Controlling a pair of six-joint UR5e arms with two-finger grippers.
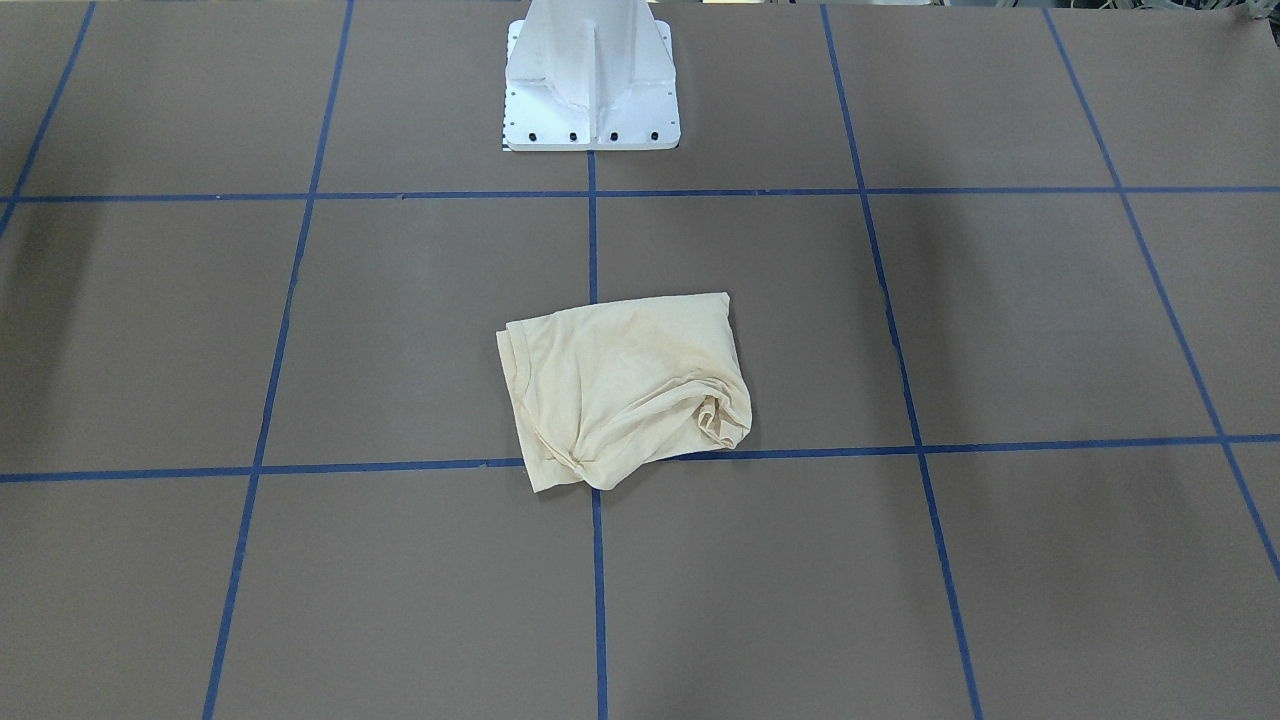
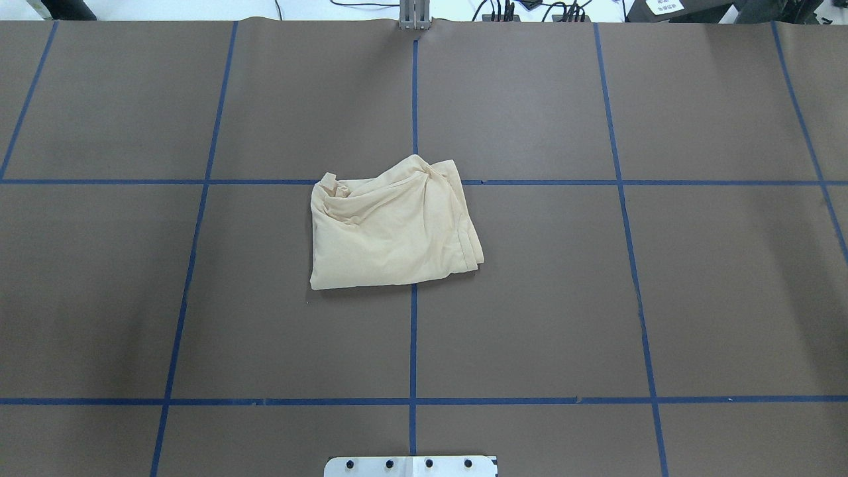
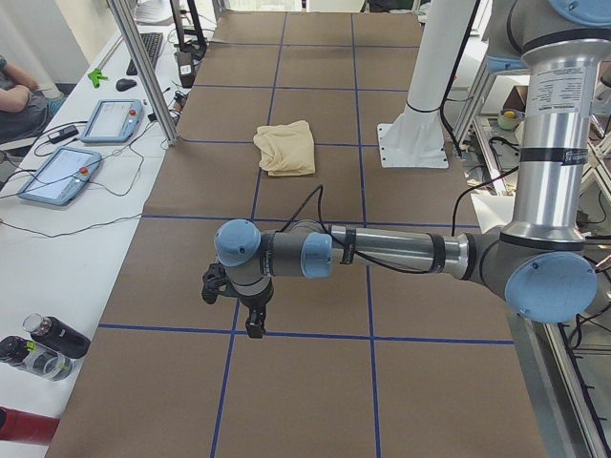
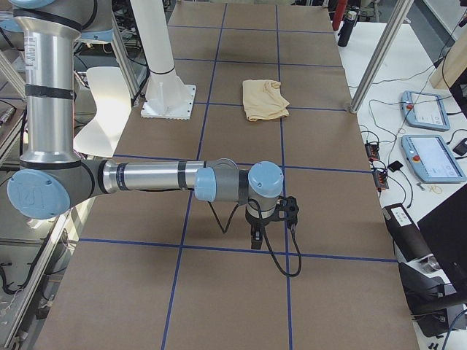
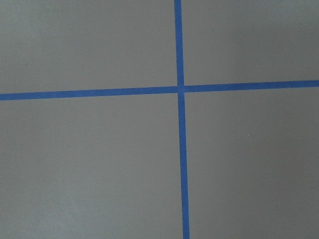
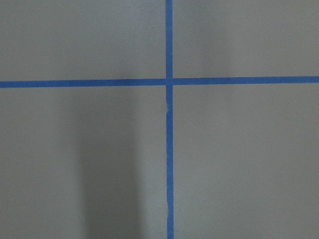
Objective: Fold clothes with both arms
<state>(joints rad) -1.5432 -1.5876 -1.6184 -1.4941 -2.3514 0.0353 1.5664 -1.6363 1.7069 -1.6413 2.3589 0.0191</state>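
The clothes are one pale cream-yellow shirt (image 2: pixel 387 228), folded into a rough rectangle near the middle of the brown table, with a bunched, wrinkled edge on the side away from the robot (image 1: pixel 620 390). No print shows. Neither arm touches it. In the exterior left view my left arm (image 3: pixel 391 250) stretches out low over the table, its gripper (image 3: pixel 252 324) pointing down far from the shirt (image 3: pixel 286 148). The right arm (image 4: pixel 153 177) does the same in the exterior right view, its gripper (image 4: pixel 255 238) well short of the shirt (image 4: pixel 264 100). I cannot tell whether either gripper is open or shut.
The white pedestal base (image 1: pixel 590 90) stands at the robot's side of the table. Blue tape lines (image 2: pixel 413 331) grid the brown surface. Beside the table are tablets (image 3: pixel 110 119), bottles (image 3: pixel 43 342), a metal post (image 3: pixel 143 67) and a person's arm (image 3: pixel 14 95).
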